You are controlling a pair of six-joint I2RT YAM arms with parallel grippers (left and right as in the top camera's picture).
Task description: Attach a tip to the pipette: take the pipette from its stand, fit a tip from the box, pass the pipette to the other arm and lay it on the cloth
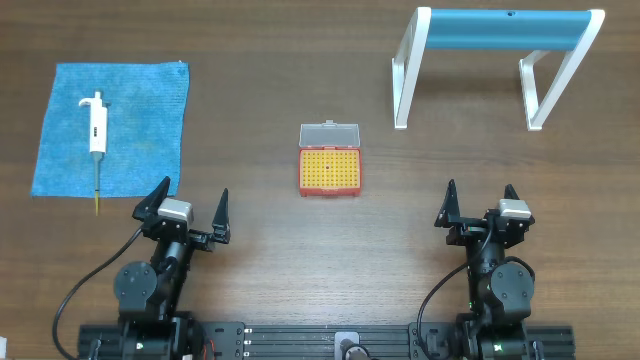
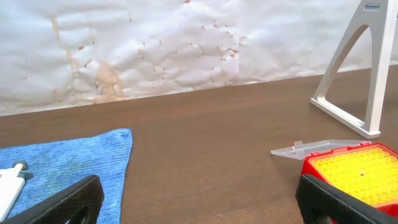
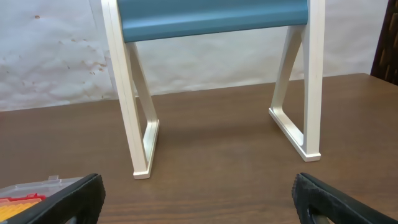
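At the far left, a blue cloth point(image 1: 140, 110) lies flat on the brown table. The pipette point(image 1: 96, 125) rests lengthwise on it, plunger end away from the arms, with its yellow tip point(image 1: 97, 198) reaching just past the cloth's near edge. It is a slim white tool with a thicker upper body that narrows to a thin shaft. It looks light, stiff and smooth, so it may slip, and the fine tip looks easy to knock. The thick white body seems the safest place to grip. Near the cloth's near right corner, the left gripper point(image 1: 194, 186) has its fingers spread and holds nothing. In the centre sits the red tip box point(image 1: 329, 172), lid open and full of yellow tips. Further right, the right gripper point(image 1: 480, 186) is likewise spread and holds nothing. At the far back right is the white stand point(image 1: 500, 30) with its blue bar.
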